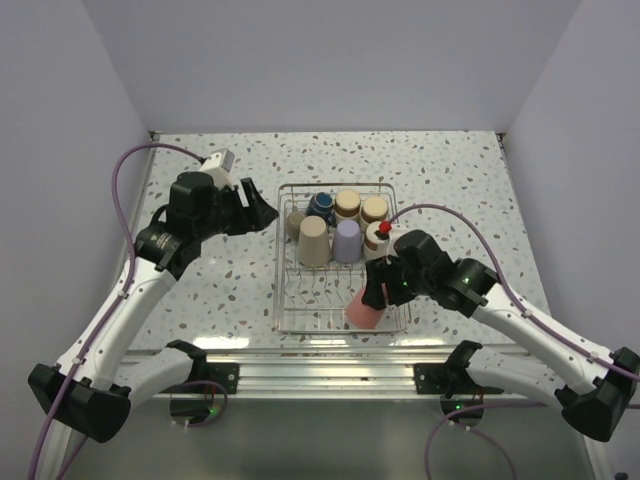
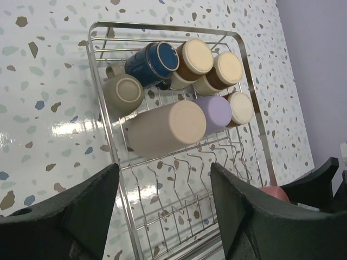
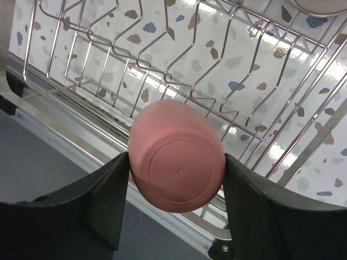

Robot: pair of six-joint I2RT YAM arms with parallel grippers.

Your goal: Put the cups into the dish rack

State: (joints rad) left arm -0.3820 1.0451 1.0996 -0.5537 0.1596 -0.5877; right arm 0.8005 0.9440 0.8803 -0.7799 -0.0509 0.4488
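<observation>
The right hand (image 3: 174,184) is clamped on the pink cup (image 3: 176,168), one finger on each side of its wall. The cup is tilted, base toward the wrist camera, and sits over the near right corner of the rack (image 1: 278,290), just above the near rim. Whether it touches the wires I cannot tell.

The rack stands in the middle of the speckled bench (image 1: 220,280). Seven more cups are inside it, all packed into the far half with their bases up.

- **Nearer row, left to right:** the tall beige tumbler (image 1: 313,241), then the lavender tumbler (image 1: 346,241) touching it, then a short cream-based cup (image 1: 377,238) partly hidden behind the right arm.
- **Far row, left to right:** a grey-beige mug (image 1: 294,222) against the left wall, the blue mug (image 1: 320,206), and two brown cups with cream bases (image 1: 347,205) (image 1: 375,208) close together.

The left hand (image 1: 262,212) hangs beyond the rack's left wall, level with the far row. Its fingers are spread wide and grip nothing.
</observation>
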